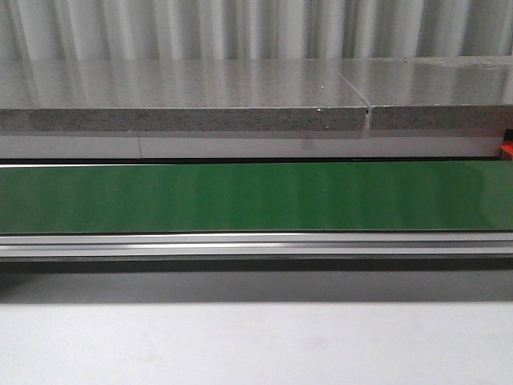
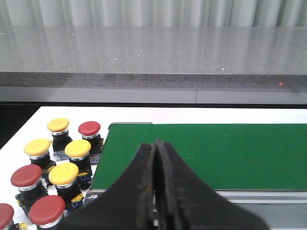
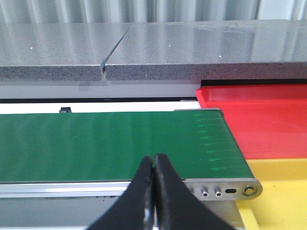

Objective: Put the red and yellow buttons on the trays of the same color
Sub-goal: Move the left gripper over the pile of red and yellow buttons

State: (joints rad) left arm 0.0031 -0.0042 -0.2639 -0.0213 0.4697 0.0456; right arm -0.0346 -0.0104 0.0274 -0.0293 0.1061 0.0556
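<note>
Currently we are holding both the left end effector (image 2: 154, 191) and right end effector (image 3: 153, 191) clenched, empty. Tightly clustered red buttons (image 2: 89, 128) and yellow buttons (image 2: 77, 148) are risking knocked neighbours or a wrong-colour pick for the red tray (image 3: 268, 124) or yellow tray (image 3: 283, 191).

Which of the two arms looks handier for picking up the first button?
The left. Its fingers, shut, sit beside the red and yellow buttons. The right arm's view shows only the green belt, red tray and yellow tray, no buttons.
</note>
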